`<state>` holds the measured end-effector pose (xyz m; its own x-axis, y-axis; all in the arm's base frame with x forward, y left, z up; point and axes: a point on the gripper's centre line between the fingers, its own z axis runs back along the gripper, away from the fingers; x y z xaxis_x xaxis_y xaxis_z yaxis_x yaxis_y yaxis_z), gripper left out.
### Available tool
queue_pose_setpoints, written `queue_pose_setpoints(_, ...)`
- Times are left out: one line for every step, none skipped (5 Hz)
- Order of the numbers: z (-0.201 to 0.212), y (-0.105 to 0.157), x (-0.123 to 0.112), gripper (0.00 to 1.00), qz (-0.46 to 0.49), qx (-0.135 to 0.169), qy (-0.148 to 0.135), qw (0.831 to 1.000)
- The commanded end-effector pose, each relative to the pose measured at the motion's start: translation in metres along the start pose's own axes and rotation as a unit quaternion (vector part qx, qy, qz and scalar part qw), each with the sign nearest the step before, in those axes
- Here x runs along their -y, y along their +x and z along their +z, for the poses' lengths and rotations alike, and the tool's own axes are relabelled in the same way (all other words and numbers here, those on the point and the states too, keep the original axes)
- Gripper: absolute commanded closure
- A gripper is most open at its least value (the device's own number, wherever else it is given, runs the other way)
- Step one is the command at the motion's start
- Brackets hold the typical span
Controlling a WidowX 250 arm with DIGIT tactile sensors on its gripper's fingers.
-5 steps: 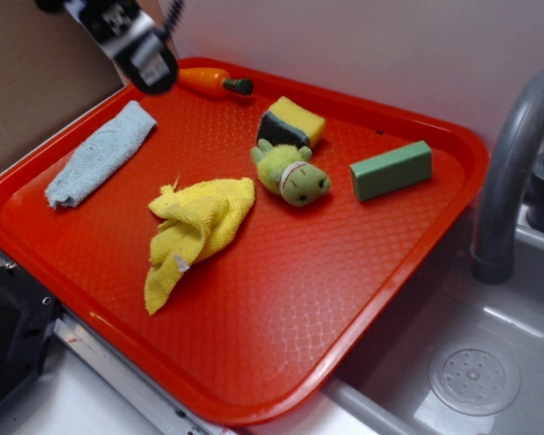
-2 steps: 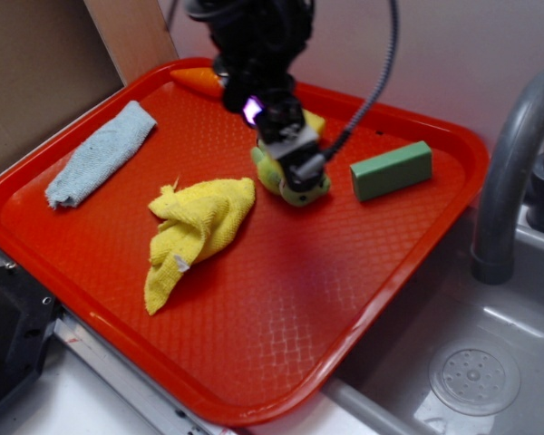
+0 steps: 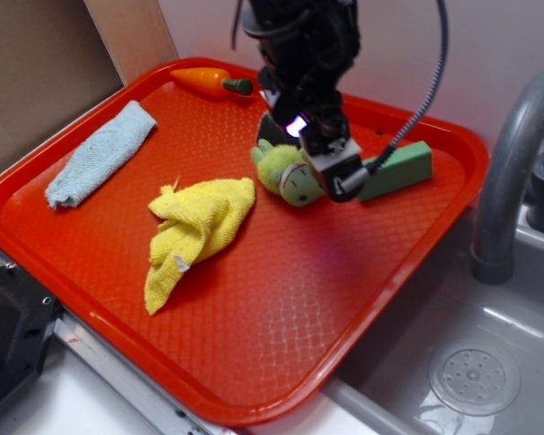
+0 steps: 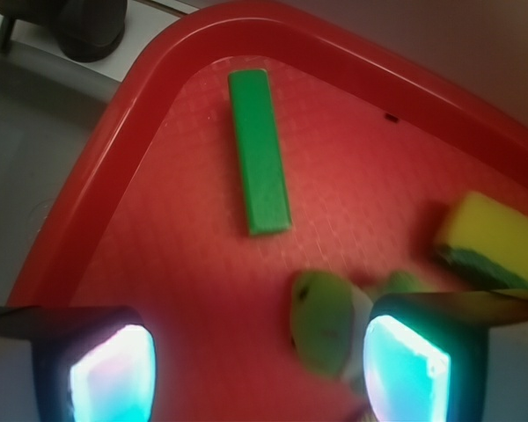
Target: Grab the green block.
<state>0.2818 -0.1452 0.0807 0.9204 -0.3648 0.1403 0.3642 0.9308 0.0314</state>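
The green block point(image 3: 405, 167) point(image 4: 259, 149), a plain matte green bar, lies flat on the red tray point(image 3: 281, 344) near its far right corner. My gripper point(image 3: 331, 172) point(image 4: 260, 374) hovers above the tray between the plush turtle point(image 3: 290, 175) and the block, hiding the block's left end in the exterior view. Its jaws stand open with nothing between them. In the wrist view the block lies ahead of the fingers point(image 4: 110, 374), apart from them, and the turtle point(image 4: 326, 321) sits just inside the right finger.
On the tray also lie a yellow sponge with a dark green side point(image 4: 493, 239), a crumpled yellow cloth point(image 3: 195, 227), a blue-grey cloth point(image 3: 100, 152) and an orange carrot toy point(image 3: 208, 82). A grey faucet point(image 3: 512, 163) and sink point(image 3: 471, 362) stand right of the tray.
My gripper has swept from the tray's far left corner rightward across the tray, past the sponge and turtle, and now hangs beside the green block. Nothing on the tray moved.
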Motion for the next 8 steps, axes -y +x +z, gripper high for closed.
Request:
queue_pose_setpoints(-0.019,0.026,-0.003,0.00,-0.010,0.005,0.002,1.000)
queue_pose_setpoints(-0.038,0.032,-0.006,0.00,-0.014,-0.018,0.002,1.000)
queue_pose_setpoints(-0.053,0.035,-0.006,0.00,-0.046,-0.034,-0.006,0.998)
queue_pose_setpoints(-0.060,0.035,0.000,0.92,-0.076,-0.032,-0.005,0.997)
queue_pose_setpoints(-0.059,0.034,0.000,1.00,-0.076,-0.027,-0.005,0.997)
queue_pose_setpoints(-0.054,0.031,-0.003,1.00,-0.069,-0.021,0.005,0.997)
queue_pose_setpoints(-0.040,0.026,-0.008,1.00,-0.059,-0.020,0.015,0.998)
queue_pose_setpoints(-0.012,0.020,-0.017,1.00,-0.031,-0.035,0.035,0.998)
